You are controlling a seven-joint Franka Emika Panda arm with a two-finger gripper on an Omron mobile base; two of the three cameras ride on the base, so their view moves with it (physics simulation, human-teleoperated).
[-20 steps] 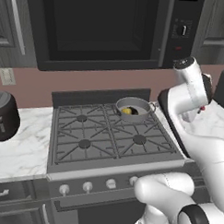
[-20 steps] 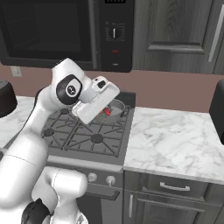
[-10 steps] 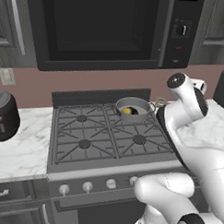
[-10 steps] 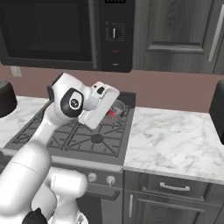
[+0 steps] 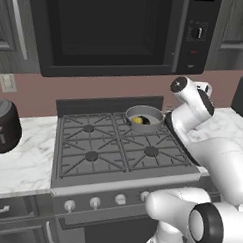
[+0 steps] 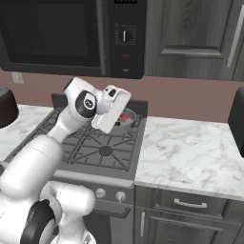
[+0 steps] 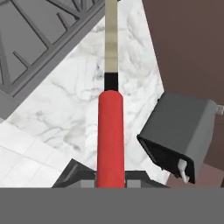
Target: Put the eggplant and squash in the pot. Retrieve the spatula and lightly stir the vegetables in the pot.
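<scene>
Gripping the spatula (image 7: 110,131), the tool (image 7: 110,174) looks closed around the handle.

One pot (image 5: 145,117) holding one squash (image 5: 138,120), one spatula (image 7: 110,135), one microwave (image 5: 112,30), four burners (image 5: 118,147), two toasters (image 5: 4,126).

The arm (image 5: 207,147) is made of glossy white, rounded shells, thick and smooth, without visible cables or screws. Where the segments meet, dark grey to black rings show; a large black collar circles a pale grey disc low on the body (image 5: 205,226). One joint cap (image 6: 89,101) is a black disc carrying a small white mark. The hand housing (image 6: 113,108) is a flat, boxy white block with softened corners.
</scene>
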